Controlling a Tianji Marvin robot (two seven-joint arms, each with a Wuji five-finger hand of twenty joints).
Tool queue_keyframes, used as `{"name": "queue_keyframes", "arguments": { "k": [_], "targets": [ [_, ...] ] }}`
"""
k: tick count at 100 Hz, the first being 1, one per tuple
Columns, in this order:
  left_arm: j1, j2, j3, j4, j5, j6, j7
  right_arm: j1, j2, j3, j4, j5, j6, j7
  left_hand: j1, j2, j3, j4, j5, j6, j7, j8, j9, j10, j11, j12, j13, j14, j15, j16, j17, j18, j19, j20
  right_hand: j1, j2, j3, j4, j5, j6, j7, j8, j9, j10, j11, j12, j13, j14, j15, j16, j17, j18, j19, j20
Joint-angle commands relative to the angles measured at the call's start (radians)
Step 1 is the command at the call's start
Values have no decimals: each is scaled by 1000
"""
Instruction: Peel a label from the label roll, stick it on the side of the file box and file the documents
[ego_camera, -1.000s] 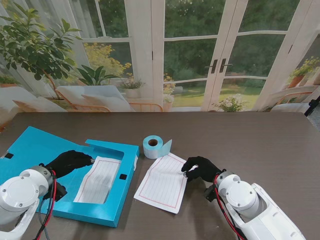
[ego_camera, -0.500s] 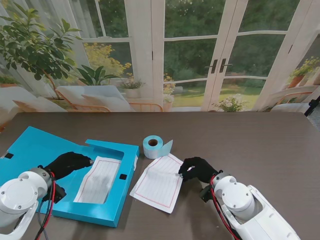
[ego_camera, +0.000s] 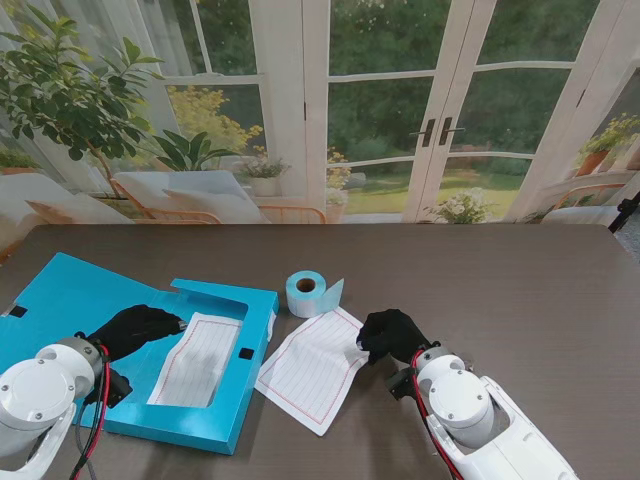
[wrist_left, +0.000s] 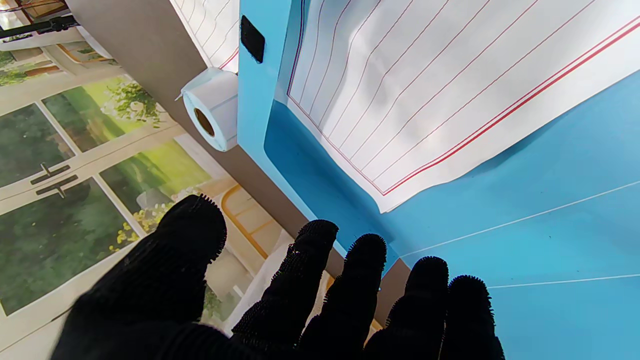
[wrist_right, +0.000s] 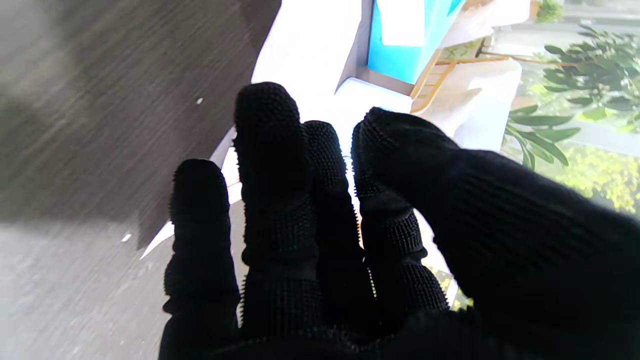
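Right hand (ego_camera: 388, 335) grips the right edge of the loose lined sheet (ego_camera: 312, 368), which lies on the table (ego_camera: 520, 290) just right of the open blue file box (ego_camera: 215, 415), long axis angled toward the box. Box lies to the sheet's left, so filing looks like a leftward carry. Left hand (ego_camera: 135, 328), fingers spread and holding nothing, hovers over the box beside a sheet already inside (ego_camera: 200, 358); label roll (ego_camera: 307, 293) sits farther from me, near the table's middle

Blue file box (ego_camera: 60, 295); red-lined white sheet (ego_camera: 312, 368); seemingly pale-blue label roll (ego_camera: 306, 293).

daylight from windows behind table | right wrist view blurred, paper overexposed | stand view sharp
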Motion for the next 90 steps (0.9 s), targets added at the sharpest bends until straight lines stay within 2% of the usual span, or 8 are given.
{"name": "queue_keyframes", "arguments": {
  "k": [1, 18, 27, 42, 54, 64, 78, 90],
  "targets": [
    [10, -4, -5, -12, -2, 3, -18, -6, 11, 6, -12, -26, -7, 43, 5, 28, -12, 25, 21, -13, -5, 4, -7, 4, -1, 9, 15, -10, 10, 14, 17, -15, -66, 46, 15, 7, -1, 109, -34, -75, -8, 43, -53, 17, -15, 14, -13, 26, -58, 8, 326, 39, -40, 31],
    [13, -4, -8, -15, -4, 5, -19, 9, 59, 7, 13, -179, -142, 142, 8, 27, -10, 25, 24, -9, -4, 4, -5, 7, -1, 9, 14, -11, 9, 14, 11, -29, -71, 55, -70, 50, -100, 319, -194, -82, -114, 39, -311, 11, 65, -95, -258, 51, -295, -43, 78, -28, -187, -11],
    [14, -4, -9, -15, -5, 4, -22, 26, 83, 2, 32, -298, -236, 166, 9, 28, -9, 24, 27, -4, -4, 4, -5, 10, -1, 9, 14, -14, 8, 14, 11, -35, -75, 56, -118, 89, -163, 364, -234, -123, -136, 51, -379, -21, 83, -113, -365, 68, -227, -30, -40, -14, -152, 19],
    [17, -3, -9, -16, -7, 7, -24, 39, 103, 1, 52, -467, -344, 145, 10, 27, -8, 24, 29, -6, -3, 4, -5, 11, -1, 9, 14, -15, 7, 14, 12, -39, -81, 57, -223, 126, -231, 514, -255, -153, -143, 54, -437, -27, 119, -84, -487, 54, -57, 25, -144, 16, -66, 159],
    [18, -3, -8, -18, -7, 11, -27, 44, 105, -7, 67, -600, -382, 55, 10, 28, -8, 23, 29, -6, -4, 4, -5, 8, -1, 9, 14, -16, 5, 14, 12, -38, -83, 58, -394, 190, -251, 743, -287, -150, -241, 178, -524, -27, 156, -45, -599, 46, -8, 34, -210, -2, -70, 214],
    [18, -2, -7, -18, -7, 11, -28, 50, 111, -22, 71, -687, -398, 12, 10, 28, -9, 23, 28, -4, -4, 4, -5, 8, -1, 9, 13, -16, 3, 14, 12, -36, -83, 59, -502, 192, -210, 869, -381, -150, -271, 221, -611, -45, 164, -38, -709, 29, -66, 2, -299, -33, -151, 192],
    [14, -2, -5, -13, -8, 8, -32, 64, 120, -56, 80, -793, -408, -33, 10, 28, -10, 23, 29, -5, -4, 5, -5, 8, -1, 9, 13, -15, 1, 14, 11, -35, -84, 62, -593, 192, -180, 933, -517, -148, -286, 226, -721, -72, 171, -39, -807, 4, -143, -42, -364, -67, -252, 152],
    [10, -1, -2, -7, -9, 3, -34, 76, 123, -90, 87, -840, -385, -63, 10, 29, -11, 23, 28, -6, -4, 5, -7, 9, -2, 9, 14, -15, 0, 14, 10, -34, -84, 64, -619, 192, -172, 931, -650, -135, -257, 238, -811, -88, 193, -34, -869, -7, -166, -58, -398, -89, -287, 148]
  ]
}}
